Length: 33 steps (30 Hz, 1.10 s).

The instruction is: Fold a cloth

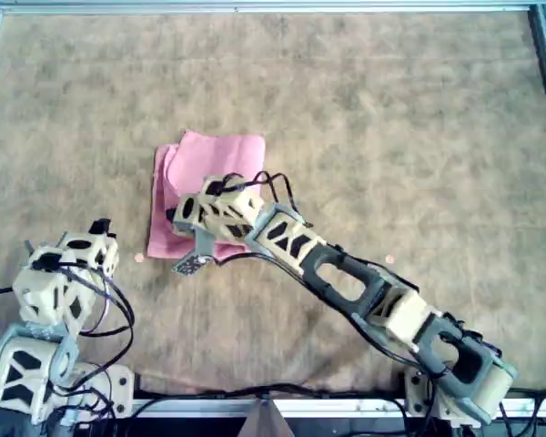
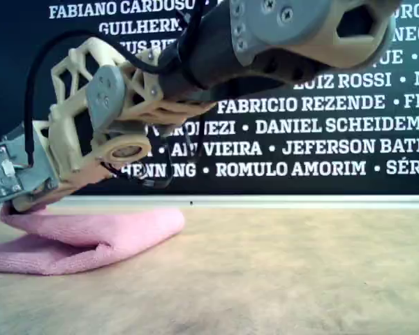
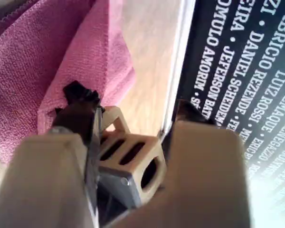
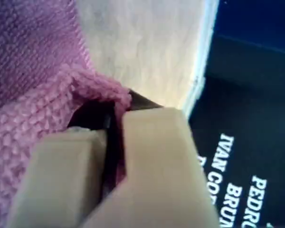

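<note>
The pink cloth [image 1: 214, 159] lies folded left of centre on the table in the overhead view. It also shows in the exterior view [image 2: 91, 234], the first wrist view [image 3: 28, 61] and the second wrist view [image 4: 28, 57]. My second gripper [image 4: 115, 111] is shut on a raised edge of the cloth. Its long arm reaches in from the overhead view's lower right, with the gripper [image 1: 177, 217] over the cloth's lower part. In the exterior view its tip [image 2: 17, 206] meets the top layer. My first gripper [image 3: 133, 102] stands open, one black-tipped finger [image 3: 78, 95] beside a cloth corner.
An arm [image 1: 68, 264] stands folded at the overhead view's lower left, apart from the cloth. The brown mottled table covering [image 1: 391, 109] spreads around it. A metal rail [image 1: 273, 7] borders the far edge. A dark name banner [image 2: 300, 125] stands behind.
</note>
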{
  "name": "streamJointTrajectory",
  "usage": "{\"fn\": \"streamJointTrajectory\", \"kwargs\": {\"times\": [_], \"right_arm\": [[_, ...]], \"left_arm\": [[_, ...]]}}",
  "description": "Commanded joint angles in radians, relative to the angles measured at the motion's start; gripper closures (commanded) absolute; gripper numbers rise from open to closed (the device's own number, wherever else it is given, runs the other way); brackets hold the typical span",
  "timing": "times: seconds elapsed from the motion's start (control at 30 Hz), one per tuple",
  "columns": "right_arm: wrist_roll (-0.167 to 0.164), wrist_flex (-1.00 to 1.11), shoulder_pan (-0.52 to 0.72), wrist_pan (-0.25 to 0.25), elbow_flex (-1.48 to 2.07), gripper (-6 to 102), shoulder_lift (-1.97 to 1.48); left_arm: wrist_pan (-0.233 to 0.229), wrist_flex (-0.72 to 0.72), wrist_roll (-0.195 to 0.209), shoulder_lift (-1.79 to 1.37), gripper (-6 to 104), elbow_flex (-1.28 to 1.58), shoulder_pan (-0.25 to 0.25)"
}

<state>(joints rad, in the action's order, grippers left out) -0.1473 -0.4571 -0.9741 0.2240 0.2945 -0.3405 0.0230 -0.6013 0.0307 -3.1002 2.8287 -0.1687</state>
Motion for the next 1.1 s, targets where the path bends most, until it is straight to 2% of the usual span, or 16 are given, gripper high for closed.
{"fn": "streamJointTrajectory", "kwargs": {"times": [0.0,0.1,0.17,0.37,0.7,0.87,0.97,1.07], "right_arm": [[0.005,0.031,-0.006,0.003,-0.081,69,-0.04],[0.005,0.028,-0.006,-0.008,-0.067,53,-0.066],[0.005,0.02,0.0,-0.009,-0.078,49,-0.071],[-0.009,-0.155,0.011,-0.009,-0.091,52,-0.163],[-0.012,-0.508,0.015,-0.009,-0.094,52,-0.403],[-0.012,-0.792,0.057,-0.008,-0.067,53,-0.548],[-0.002,-1.009,0.109,0.005,-0.069,60,-0.6],[0.005,-1.166,0.163,0.008,-0.064,73,-0.614]], "left_arm": [[-0.003,0.025,-0.003,-0.014,40,-0.018,0.025],[-0.003,0.025,-0.003,-0.014,40,-0.018,0.025],[-0.003,0.025,-0.003,-0.014,40,-0.018,0.025],[-0.003,0.025,-0.003,-0.014,40,-0.021,0.025],[-0.003,0.023,-0.003,-0.014,40,-0.035,0.023],[-0.003,0.017,-0.003,-0.014,41,-0.031,0.023],[-0.003,0.017,-0.003,-0.014,41,-0.034,0.025],[-0.003,0.017,0.0,-0.015,41,-0.037,0.025]]}}
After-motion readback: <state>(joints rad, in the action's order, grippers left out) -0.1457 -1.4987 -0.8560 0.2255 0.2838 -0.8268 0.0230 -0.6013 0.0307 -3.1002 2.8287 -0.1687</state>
